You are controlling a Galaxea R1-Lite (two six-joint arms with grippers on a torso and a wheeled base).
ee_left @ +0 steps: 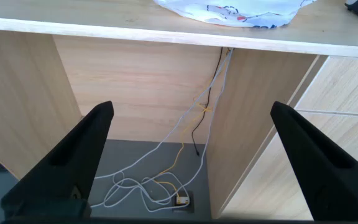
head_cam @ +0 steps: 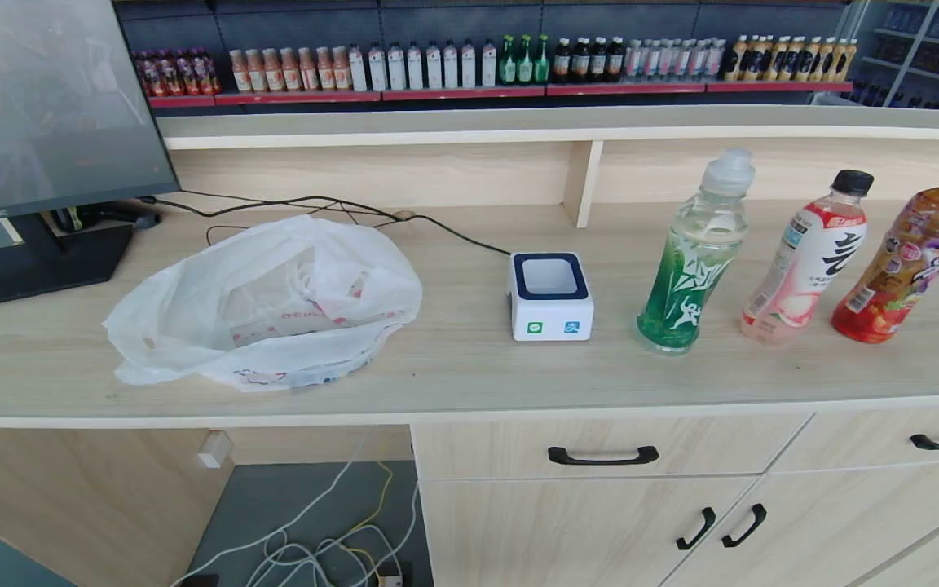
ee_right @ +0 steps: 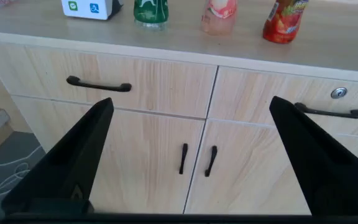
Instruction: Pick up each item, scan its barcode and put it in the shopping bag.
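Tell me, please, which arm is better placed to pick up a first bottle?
Right, probably. The green-labelled plastic bottle, pink peach-labelled bottle and brown purple-capped bottle stand on the wooden counter's right side, in front of the open right end effector; the left end effector points under the white plastic shopping bag.

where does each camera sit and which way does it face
Head view: on the head, looking down on the counter with shopping bag, scanner, green bottle, pink bottle and red bottle.
Left wrist view: low before the counter, facing the open bay with cables; left gripper open.
Right wrist view: low, facing the drawers; right gripper open.
Shared: shopping bag in head and left wrist; scanner and bottles in head and right wrist.
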